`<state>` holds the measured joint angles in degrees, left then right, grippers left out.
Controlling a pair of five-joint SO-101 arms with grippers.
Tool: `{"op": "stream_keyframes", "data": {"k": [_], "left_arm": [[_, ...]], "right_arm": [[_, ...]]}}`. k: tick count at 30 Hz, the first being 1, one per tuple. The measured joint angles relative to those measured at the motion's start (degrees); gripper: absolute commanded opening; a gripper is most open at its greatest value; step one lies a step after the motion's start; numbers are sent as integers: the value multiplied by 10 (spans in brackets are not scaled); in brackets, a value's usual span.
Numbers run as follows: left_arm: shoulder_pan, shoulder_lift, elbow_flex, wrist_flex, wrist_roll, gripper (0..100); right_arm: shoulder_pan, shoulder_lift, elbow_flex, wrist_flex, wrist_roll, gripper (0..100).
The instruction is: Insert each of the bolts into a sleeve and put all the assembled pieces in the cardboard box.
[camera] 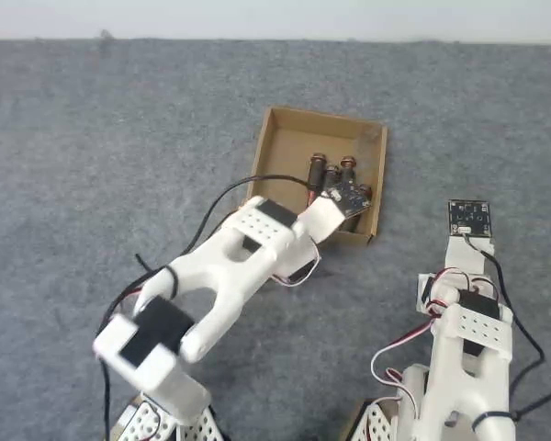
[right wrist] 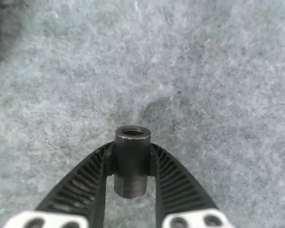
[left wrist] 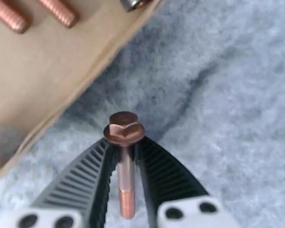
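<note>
Now pinching a copper-coloured bolt with a flanged hex head [left wrist: 125,133] in the left tool [left wrist: 125,143], gripped by the shank, head away from the wrist and threaded end back toward it. Hovering just beside the near wall of the shallow brown cardboard box [camera: 280,138], with several assembled pieces [camera: 331,175] already inside. Over to the right, squeezing a short dark metal sleeve [right wrist: 131,159] in the right tool [right wrist: 131,148], open bore turned away from the wrist, above the grey carpet-like desk [camera: 92,138]. Apart for now: sleeve to the right of the bolt. Probably need to swing both inward and line up the bolt's long axis with the bore; seems awkward, with the thread facing backward.
</note>
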<state>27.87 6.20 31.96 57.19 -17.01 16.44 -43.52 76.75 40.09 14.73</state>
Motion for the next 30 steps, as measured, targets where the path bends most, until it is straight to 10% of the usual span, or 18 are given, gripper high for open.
{"op": "stream_keyframes", "data": {"k": [12,30], "left_arm": [[-38,-120,78,-56,104,11],[-367,-153,91,-123,331,11]], "right_arm": [[0,0,0,0,0,6],[0,0,0,0,0,6]]}}
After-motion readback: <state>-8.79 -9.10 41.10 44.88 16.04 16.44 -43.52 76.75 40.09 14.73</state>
